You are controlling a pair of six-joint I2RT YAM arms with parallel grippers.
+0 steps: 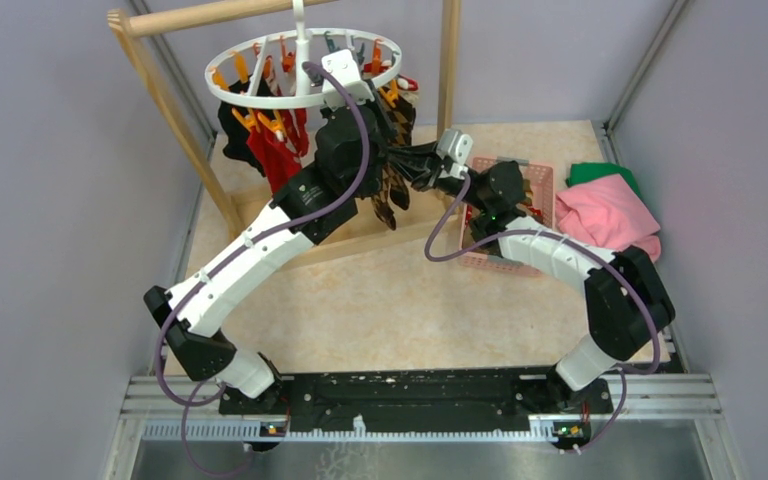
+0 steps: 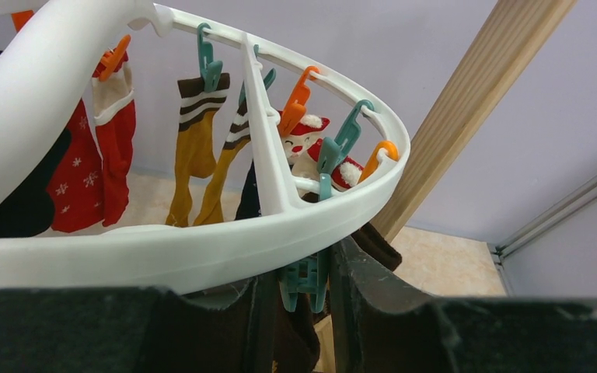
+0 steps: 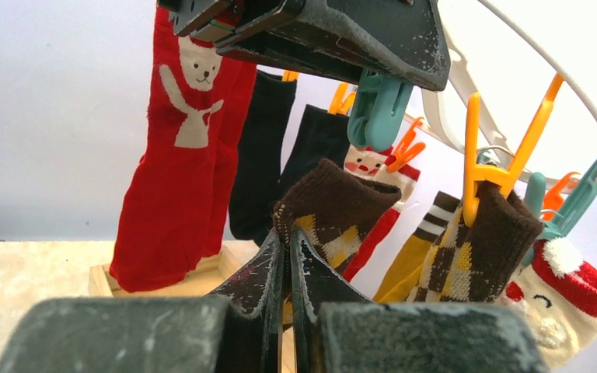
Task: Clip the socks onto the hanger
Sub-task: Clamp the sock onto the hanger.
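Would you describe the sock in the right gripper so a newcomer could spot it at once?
Find the white round hanger on the wooden rack. Under its rim, the right gripper pinches a brown argyle sock just below a teal clip. The matching sock alongside hangs from an orange clip; this one hangs from none.

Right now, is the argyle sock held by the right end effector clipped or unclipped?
Unclipped. The argyle sock, pinched by the right end effector, has its cuff just below the teal clip, not in it.
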